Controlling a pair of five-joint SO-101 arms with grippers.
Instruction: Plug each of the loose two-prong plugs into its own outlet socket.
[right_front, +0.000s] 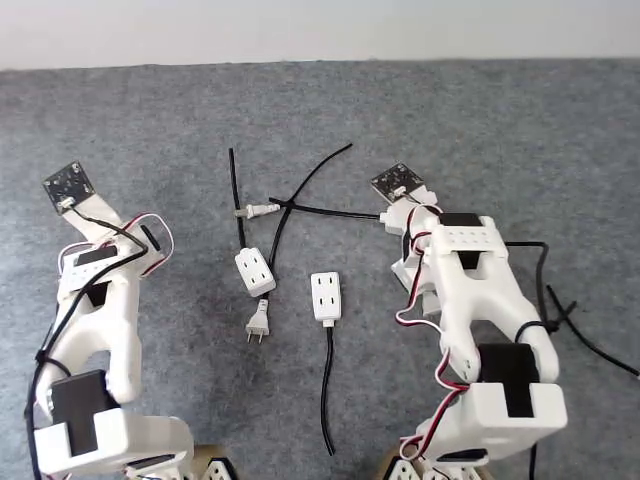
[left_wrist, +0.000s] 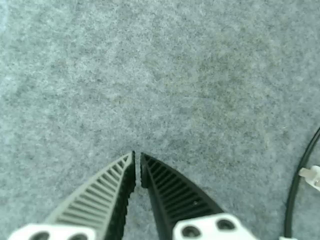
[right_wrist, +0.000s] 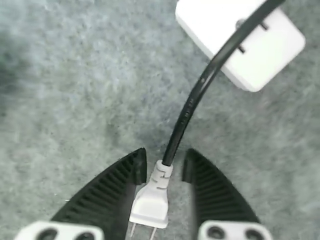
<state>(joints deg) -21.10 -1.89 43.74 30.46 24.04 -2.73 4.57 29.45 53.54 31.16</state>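
On the grey counter (right_wrist: 60, 75) we see the right pincer (right_wrist: 165, 155) released, astride a plug (right_wrist: 150, 207) (prongs aimed back toward its base); the left pincer (left_wrist: 137, 156) is clenched.

Left socket (right_front: 254, 272) and right socket (right_front: 325, 296) are set side by side mid-desk (right_front: 180, 110); one plug (right_front: 258, 325) is laid just before left socket, second plug (right_front: 250, 211) behind it.

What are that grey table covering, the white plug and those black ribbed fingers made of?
The grey table covering looks like felt or short-pile carpet: matte, fuzzy, mottled fibres. The white plug seems smooth moulded plastic with a faint sheen. The black ribbed fingers look like matte plastic, possibly 3D-printed, judging by the fine ridges.
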